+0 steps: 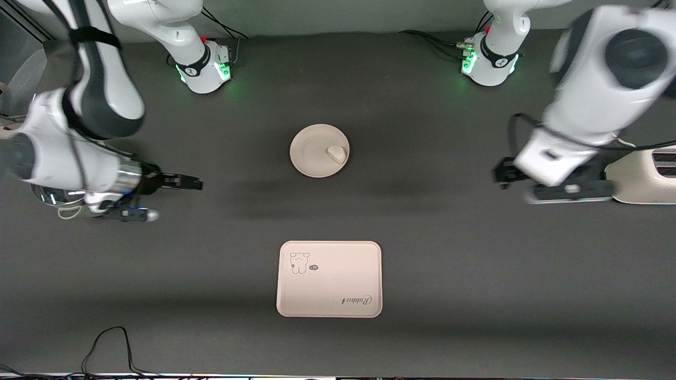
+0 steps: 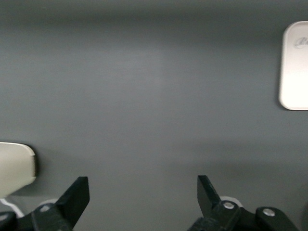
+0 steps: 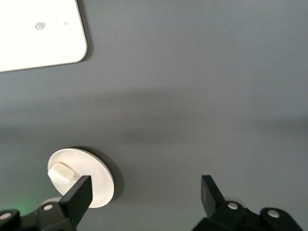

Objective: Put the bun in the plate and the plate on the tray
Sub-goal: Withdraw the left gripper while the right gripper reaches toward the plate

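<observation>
Bun [image 1: 335, 153] on plate [image 1: 311, 158]; tray [image 1: 338, 285] nearer camera, apart.

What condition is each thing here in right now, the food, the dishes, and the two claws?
Small off-white rounded bun: lying on the plate.
Round cream-white plate: on the table, not on the tray.
Cream-pink rectangular tray: bare, nearer the camera than the plate.
Large white toaster: under the left arm.
Left gripper: open, empty.
Right gripper: open, empty.
</observation>
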You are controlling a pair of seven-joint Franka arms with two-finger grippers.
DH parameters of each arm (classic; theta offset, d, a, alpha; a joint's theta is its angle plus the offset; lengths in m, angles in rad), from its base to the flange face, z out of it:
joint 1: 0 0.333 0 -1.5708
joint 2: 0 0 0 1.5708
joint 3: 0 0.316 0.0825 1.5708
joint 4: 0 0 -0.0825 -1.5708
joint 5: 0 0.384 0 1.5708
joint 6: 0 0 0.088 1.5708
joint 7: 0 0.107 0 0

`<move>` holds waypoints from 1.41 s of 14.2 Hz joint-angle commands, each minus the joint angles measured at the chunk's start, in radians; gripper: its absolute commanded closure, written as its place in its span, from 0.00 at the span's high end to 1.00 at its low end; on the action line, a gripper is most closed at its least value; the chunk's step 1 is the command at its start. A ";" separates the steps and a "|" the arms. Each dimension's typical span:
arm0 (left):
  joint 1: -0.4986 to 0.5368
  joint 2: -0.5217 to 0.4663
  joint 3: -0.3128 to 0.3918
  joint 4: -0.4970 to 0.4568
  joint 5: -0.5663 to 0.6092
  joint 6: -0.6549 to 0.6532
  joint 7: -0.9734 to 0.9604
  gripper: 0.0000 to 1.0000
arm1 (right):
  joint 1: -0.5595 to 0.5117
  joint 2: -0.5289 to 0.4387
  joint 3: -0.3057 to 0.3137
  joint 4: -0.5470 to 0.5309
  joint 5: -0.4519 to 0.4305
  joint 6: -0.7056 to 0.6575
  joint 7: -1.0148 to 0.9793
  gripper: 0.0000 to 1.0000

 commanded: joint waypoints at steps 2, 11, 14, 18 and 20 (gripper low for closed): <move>0.098 -0.109 0.005 -0.052 -0.039 -0.056 0.131 1.00 | 0.047 -0.064 -0.010 -0.175 0.026 0.103 0.019 1.00; 0.103 -0.113 0.148 -0.055 -0.152 -0.085 0.452 1.00 | 0.191 -0.126 -0.012 -0.347 0.125 0.157 0.042 1.00; 0.100 -0.113 0.148 -0.056 -0.152 -0.076 0.446 1.00 | 0.264 -0.112 -0.012 -0.388 0.125 0.221 0.062 1.00; 0.095 -0.112 0.148 -0.062 -0.146 -0.061 0.409 1.00 | 0.367 -0.059 -0.012 -0.397 0.127 0.287 0.131 1.00; 0.093 -0.104 0.148 -0.059 -0.143 -0.039 0.409 1.00 | 0.387 -0.028 -0.012 -0.398 0.127 0.316 0.142 1.00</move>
